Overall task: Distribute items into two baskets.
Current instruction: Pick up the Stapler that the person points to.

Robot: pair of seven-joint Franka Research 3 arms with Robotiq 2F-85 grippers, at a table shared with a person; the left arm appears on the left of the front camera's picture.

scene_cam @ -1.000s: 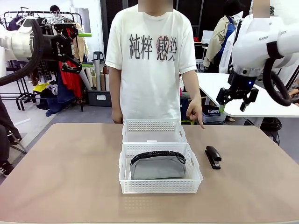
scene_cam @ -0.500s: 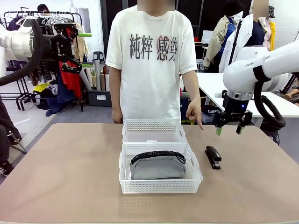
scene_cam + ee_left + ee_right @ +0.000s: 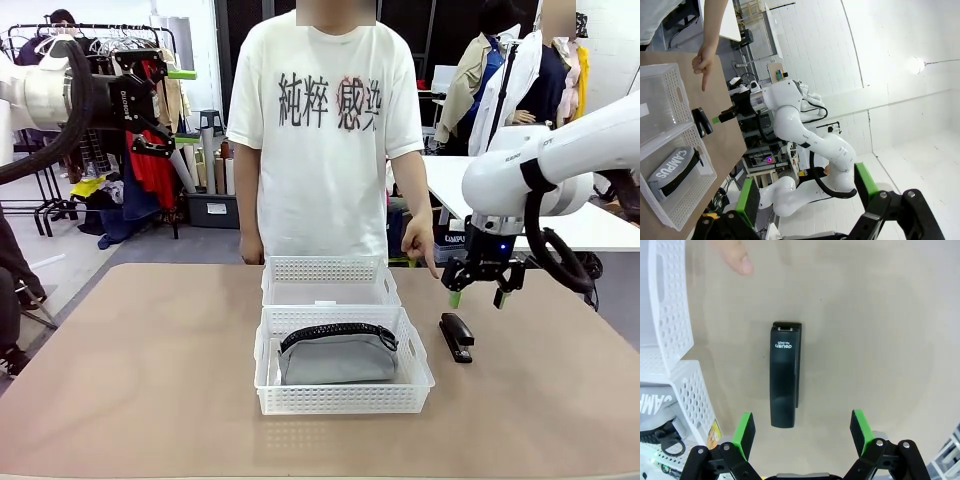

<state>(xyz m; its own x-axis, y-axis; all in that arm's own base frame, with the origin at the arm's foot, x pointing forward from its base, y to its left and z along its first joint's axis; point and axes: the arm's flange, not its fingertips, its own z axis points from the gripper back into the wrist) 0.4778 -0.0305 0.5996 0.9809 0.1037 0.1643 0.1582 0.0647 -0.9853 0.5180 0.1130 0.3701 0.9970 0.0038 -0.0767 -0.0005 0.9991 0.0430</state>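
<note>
Parked high at the picture's left, the left gripper [image 3: 180, 105], black with green pads, hangs with its jaws wide apart and nothing between them, well clear of the work, probably to leave the middle free for the other arm. Lower and toward the centre, on the tan rounded table [image 3: 150, 380], two rectangular translucent-white plastic baskets with lattice sides sit end to end. The near basket [image 3: 340, 398] holds the soft grey fabric pouch [image 3: 335, 362] with a black zipper, so that item looks sorted. The far basket [image 3: 330, 268] shows just a small white label [image 3: 325, 302] on its floor and seems reserved for the second item. Further right, the person's hand [image 3: 418, 243] points an index finger down toward the small black stapler [image 3: 456, 336], apparently marking it as next. It lies flat on bare table just beside the near basket. Above it hovers the right gripper [image 3: 479, 297], fingers aimed down, jaws spread and empty. The right wrist view shows the stapler lying lengthwise between the green pads, nearer one, placed for a grip across its narrow sides.
</note>
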